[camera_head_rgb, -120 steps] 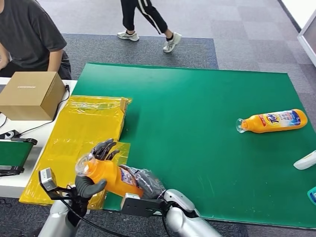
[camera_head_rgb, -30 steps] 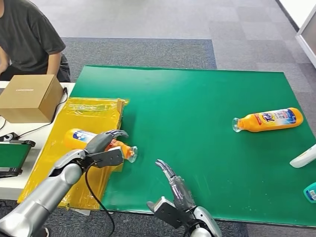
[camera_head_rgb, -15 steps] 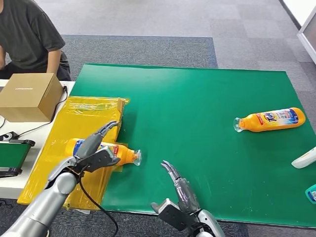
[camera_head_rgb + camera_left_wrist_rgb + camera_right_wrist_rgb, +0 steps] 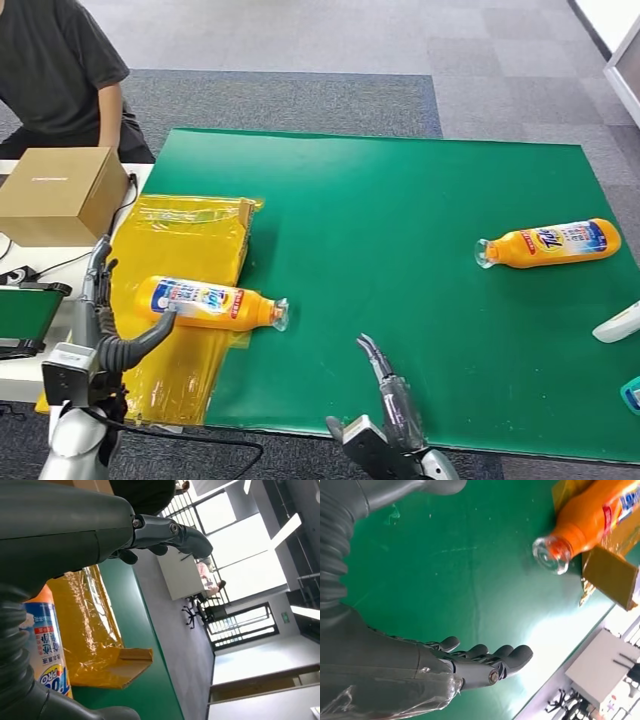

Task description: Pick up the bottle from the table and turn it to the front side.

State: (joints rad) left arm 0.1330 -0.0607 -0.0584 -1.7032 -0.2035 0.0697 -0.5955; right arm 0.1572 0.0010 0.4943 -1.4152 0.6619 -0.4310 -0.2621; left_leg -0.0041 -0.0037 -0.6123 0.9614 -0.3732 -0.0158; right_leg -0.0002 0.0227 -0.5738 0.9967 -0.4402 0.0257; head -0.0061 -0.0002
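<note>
Two orange bottles lie on the green mat [image 4: 392,220]: one [image 4: 205,303] at its left edge, resting across the yellow bag [image 4: 177,245] with its clear cap just over the green, and another [image 4: 551,243] near the right edge, also on its side. The left one now shows its white and blue label facing up, and nothing holds it. The left hand [image 4: 102,330] stands just beside the bottle's base, at the left edge of the bag, fingers spread and holding nothing; its thumb tip reaches to the base, and I cannot tell whether it touches. The right hand [image 4: 389,400] hovers over the near edge of the mat, fingers apart and empty, well apart from both bottles.

Half a second ago the left hand lay over the bottle's middle; about four seconds ago it was wrapped around it, with the bottle a little farther toward the mat's near left corner. So the hand has let go and drawn back to the left, and the bottle has settled label up. I judge this bottle done and the step in hand a retreat. The right hand has slid a little along the near edge toward the right. The far bottle has not moved.
</note>
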